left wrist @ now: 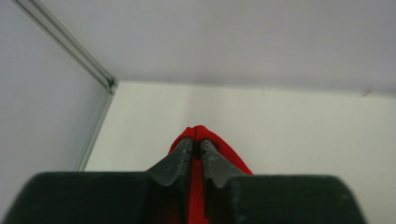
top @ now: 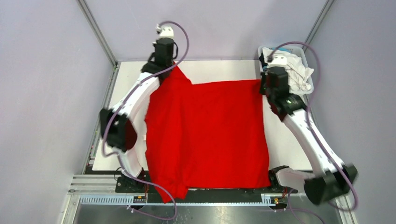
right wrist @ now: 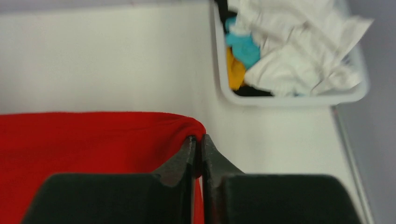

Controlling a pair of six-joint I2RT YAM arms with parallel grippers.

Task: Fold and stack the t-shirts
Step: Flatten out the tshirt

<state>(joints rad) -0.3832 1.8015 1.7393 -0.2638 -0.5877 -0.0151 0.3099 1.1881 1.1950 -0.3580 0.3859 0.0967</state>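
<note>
Red t-shirt [top: 205, 135] is held up in the air, spread out above the table [top: 219, 70], its far right corner just beside the white basket [top: 309, 65] and the rest running away from the basket toward the arm bases. The corner farthest from the basket looks to hang past the table's near edge. The right gripper [right wrist: 198, 140] is closed on the corner next to the basket, a bunch of red cloth pinched at its tips. The left gripper [left wrist: 196, 142], along the same far edge but well apart from the basket, is likewise closed on a peak of red cloth pulled up off the table.

The side away from the basket is rumpled and doubled over. If that raised peak is let go as it stands, it would likely slump into a heap, and any fold made over it would come out crooked. The overhanging corner could drag the cloth off the table once it is let down. Working so close to the basket, the right gripper could also snag the white shirts [top: 299, 70] spilling over its rim
</note>
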